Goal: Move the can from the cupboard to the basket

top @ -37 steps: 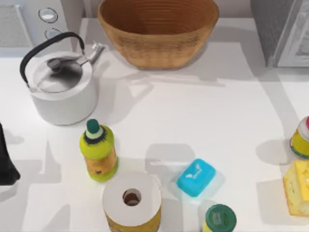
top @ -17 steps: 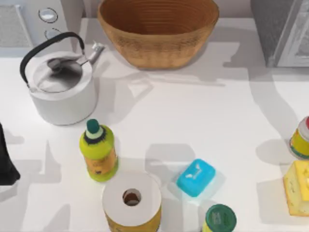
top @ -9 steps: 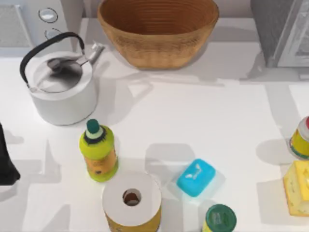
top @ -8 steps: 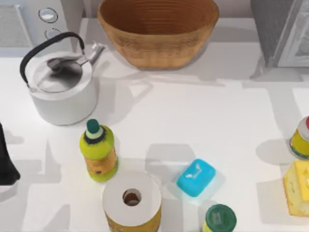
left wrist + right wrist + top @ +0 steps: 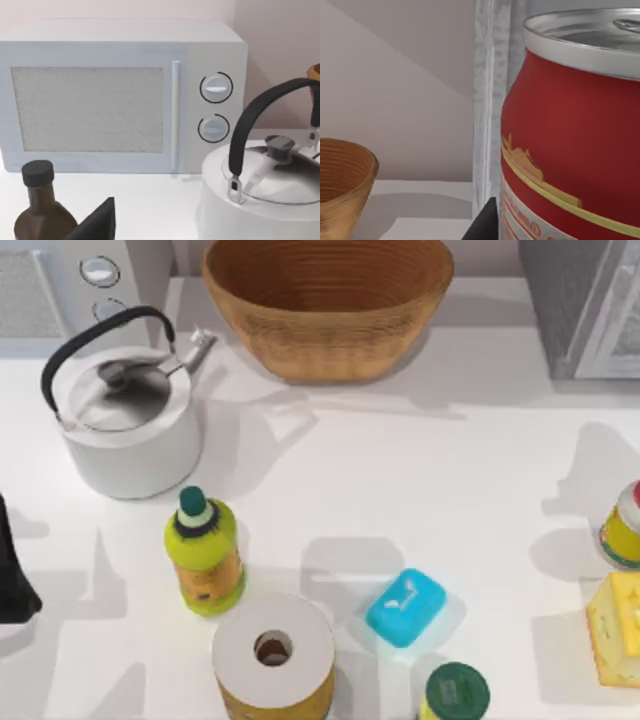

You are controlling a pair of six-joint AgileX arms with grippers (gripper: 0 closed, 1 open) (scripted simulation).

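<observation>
The red can, with its shiny silver top, stands very close in the right wrist view. The pale grey frame of the cupboard is right behind it. A dark part of my right gripper sits at the can's lower side. From above, the grey speckled cupboard is at the back right and the tan wicker basket at the back middle, with nothing visible inside. My left gripper is parked at the table's left edge.
A white kettle stands front-left of the basket, beside a white microwave. Across the front are a yellow-green bottle, a paper roll, a blue soap bar and a green-lidded jar. A yellow-labelled tin and a yellow box sit at the right edge.
The arm's shadow over the right of the table has drawn back from the cupboard's front to a patch near the right edge. No object on the table has moved.
</observation>
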